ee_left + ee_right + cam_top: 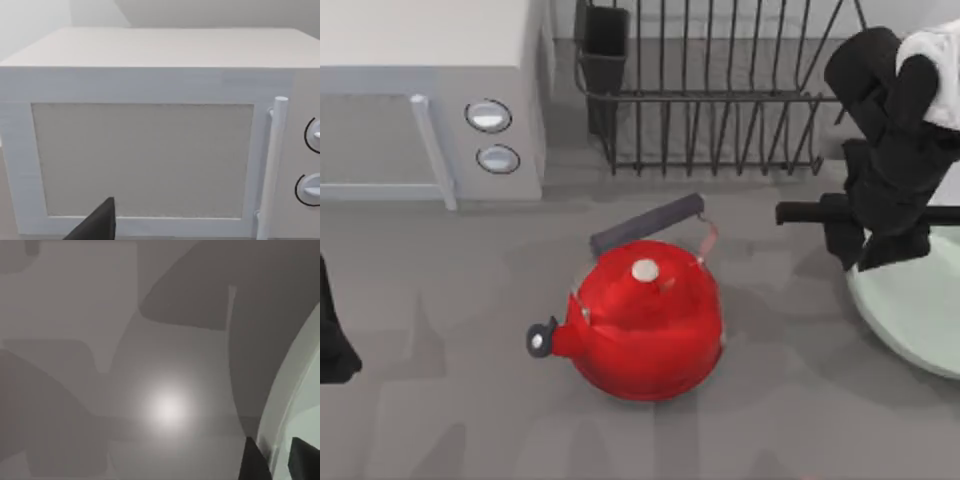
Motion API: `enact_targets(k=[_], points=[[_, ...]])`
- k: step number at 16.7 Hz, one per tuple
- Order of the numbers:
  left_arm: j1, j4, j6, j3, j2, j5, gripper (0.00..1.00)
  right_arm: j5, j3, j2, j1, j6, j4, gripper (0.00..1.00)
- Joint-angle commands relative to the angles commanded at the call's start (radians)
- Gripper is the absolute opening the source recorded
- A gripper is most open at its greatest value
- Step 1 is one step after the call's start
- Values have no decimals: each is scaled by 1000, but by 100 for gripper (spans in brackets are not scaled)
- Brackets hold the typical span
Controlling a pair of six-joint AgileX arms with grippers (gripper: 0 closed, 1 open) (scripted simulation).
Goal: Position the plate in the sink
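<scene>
The pale mint-green plate (918, 310) lies at the table's right edge, partly cut off by the top view's border. My right gripper (882, 256) hangs over the plate's back-left rim. In the right wrist view the right gripper (280, 461) has its two dark fingers close on either side of the plate's rim (295, 385), shut on it. The sink is mostly out of view. At the left edge of the table sits my left arm (332, 345), parked; one of its fingers (99, 224) points toward the microwave door.
A red kettle (645, 320) with a dark handle stands mid-table, left of the plate. A white microwave (430, 90) fills the back left. A black wire dish rack (720, 90) stands at the back, close behind the right arm.
</scene>
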Motion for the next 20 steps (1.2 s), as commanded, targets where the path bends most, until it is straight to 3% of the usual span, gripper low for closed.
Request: enact_targets(k=[6, 10, 20], points=[[0, 0, 0, 0, 0, 0, 100, -1, 495, -5, -4, -4, -509, 0], [0, 0, 0, 0, 0, 0, 100, -1, 717, -28, -10, -11, -734, 0], [0, 0, 0, 0, 0, 0, 100, -1, 809, 1, -32, -36, -796, 0]])
